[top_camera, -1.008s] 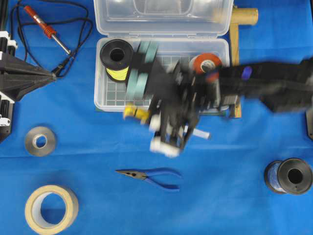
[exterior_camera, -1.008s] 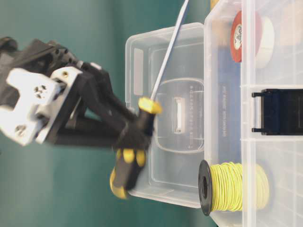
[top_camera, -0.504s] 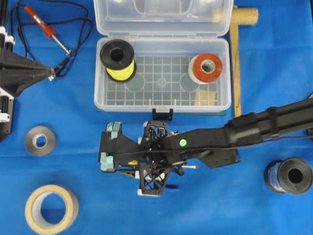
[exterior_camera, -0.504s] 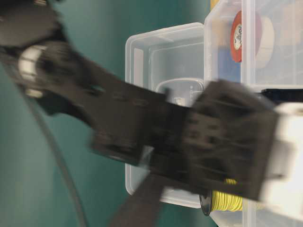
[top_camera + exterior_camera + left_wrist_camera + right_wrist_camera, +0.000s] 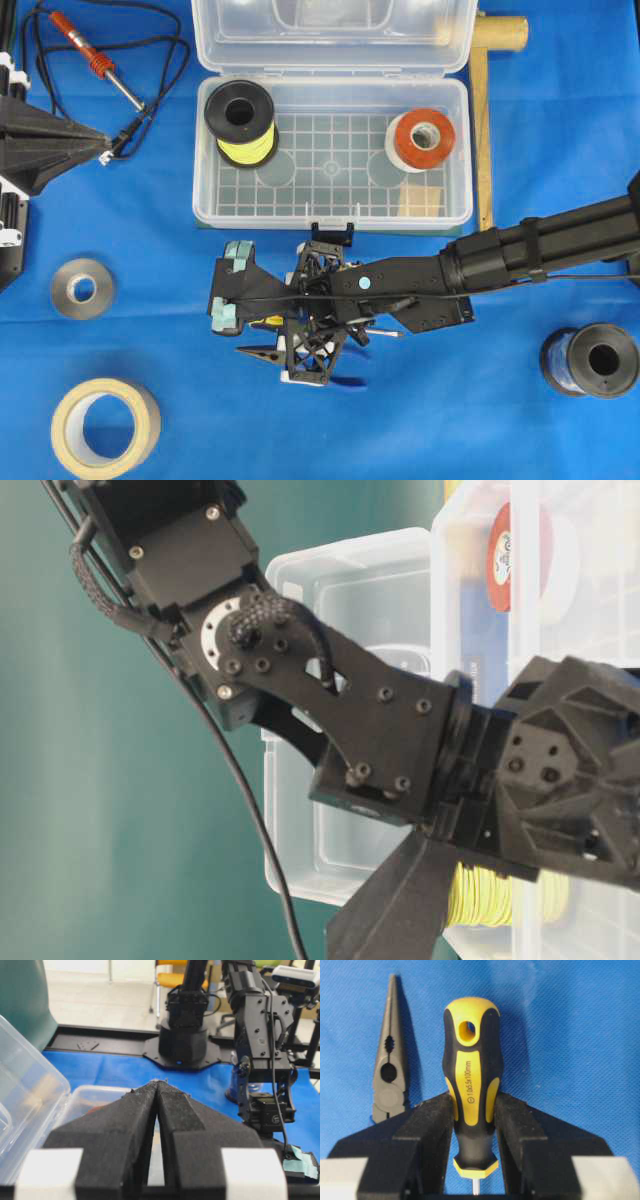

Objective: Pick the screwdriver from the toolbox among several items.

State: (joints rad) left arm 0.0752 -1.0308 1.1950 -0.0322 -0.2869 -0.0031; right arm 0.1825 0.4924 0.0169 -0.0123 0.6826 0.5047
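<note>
My right gripper (image 5: 262, 322) is shut on the screwdriver (image 5: 471, 1060), gripping its yellow-and-black handle low over the blue cloth. It is in front of the toolbox (image 5: 330, 215), outside it. A bit of the yellow handle (image 5: 268, 322) shows under the gripper in the overhead view. The open clear toolbox holds the black spool of yellow wire (image 5: 240, 122), the red-and-white tape roll (image 5: 421, 138) and the tan wooden square (image 5: 420, 200). My left gripper (image 5: 105, 150) is shut and empty at the far left, and it also shows in the left wrist view (image 5: 159, 1082).
Blue-handled pliers (image 5: 389, 1080) lie just beside the screwdriver, partly under the right gripper (image 5: 262, 352). A red soldering iron (image 5: 90, 55) with its cord is at back left. A grey roll (image 5: 82, 288), a masking tape roll (image 5: 105, 428), a black spool (image 5: 590, 360) and a wooden bar (image 5: 482, 120) are around.
My right gripper carried the screwdriver out of the toolbox, forward and down to the cloth beside the pliers. The left arm has not moved.
</note>
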